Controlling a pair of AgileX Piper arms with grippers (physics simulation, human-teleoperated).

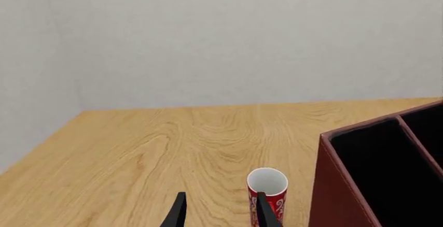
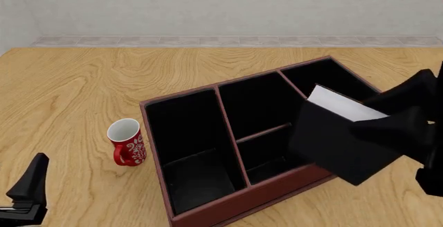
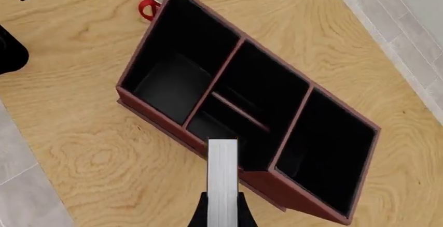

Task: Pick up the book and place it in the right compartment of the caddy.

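Observation:
My right gripper (image 3: 222, 202) is shut on the book (image 2: 337, 140), a black hardcover with white page edges (image 3: 222, 175). The book hangs tilted in the air over the near right part of the caddy (image 2: 207, 214), above the middle slot's front and beside the right compartment (image 2: 331, 77). That narrow black-lined end slot (image 3: 331, 145) holds nothing. The caddy is a reddish-brown box with three black compartments. My left gripper (image 1: 221, 209) stands open low over the table at the near left, with nothing between its fingers.
A red mug (image 2: 126, 142) with a white inside stands on the table just left of the caddy, and it also shows close past my left fingers (image 1: 267, 212). The wooden table (image 2: 69, 82) ends at a tiled strip and grey wall at the back.

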